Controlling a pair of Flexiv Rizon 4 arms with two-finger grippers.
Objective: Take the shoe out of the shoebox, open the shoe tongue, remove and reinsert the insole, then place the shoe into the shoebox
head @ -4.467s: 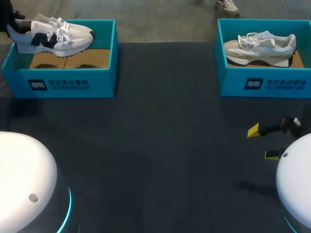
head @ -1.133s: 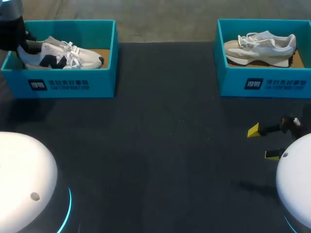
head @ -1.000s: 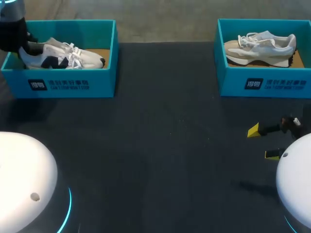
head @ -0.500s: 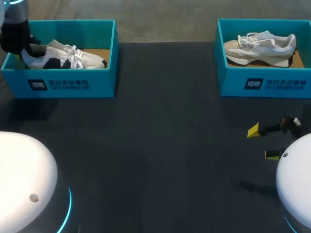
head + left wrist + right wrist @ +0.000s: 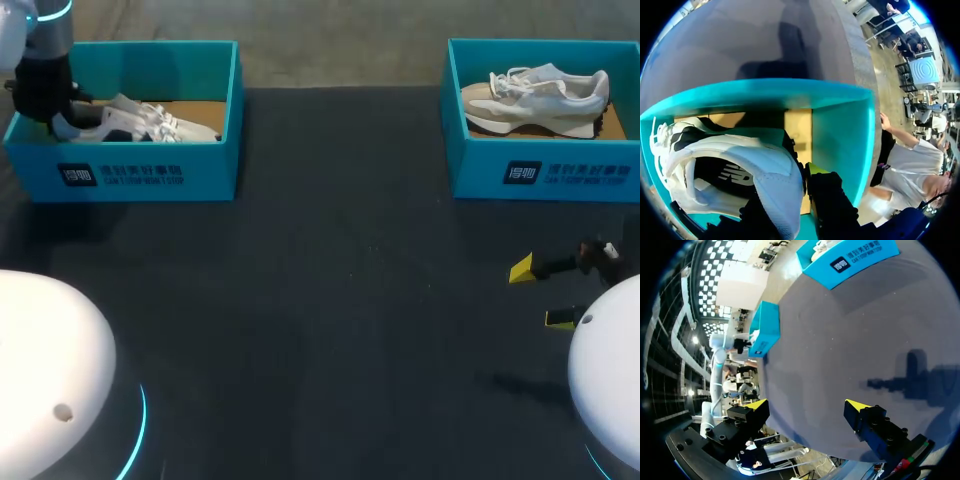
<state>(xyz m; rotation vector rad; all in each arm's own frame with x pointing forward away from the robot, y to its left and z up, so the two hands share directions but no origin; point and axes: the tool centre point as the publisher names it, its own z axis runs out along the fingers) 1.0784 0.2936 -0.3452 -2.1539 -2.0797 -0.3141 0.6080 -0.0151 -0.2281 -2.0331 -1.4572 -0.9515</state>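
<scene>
while the white and black shoe (image 5: 150, 122) hung above the left shoebox (image 5: 150, 178) a few seconds ago, it now lies low inside that teal box at the far left of the table (image 5: 330, 300), toe pointing right, with the brown cardboard floor showing beside it. the left arm has come down with it, and the left gripper (image 5: 62, 112) sits at the heel end, just inside the box's left wall. in the left wrist view the heel collar fills the space between the fingers, one yellow tip (image 5: 814, 170) pressed to its side, so the grip appears to be holding the shoe. judged from this, the final step of putting the shoe back is all but done, and only the release and withdrawal seem left. the right gripper (image 5: 540, 295) hovers over the near right of the table, its fingers spread wide and holding nothing. the table is a dark, matte, flat surface. at its far right stands a second teal shoebox (image 5: 540, 172) with a beige shoe (image 5: 540, 95) in it, well apart from both grippers.
</scene>
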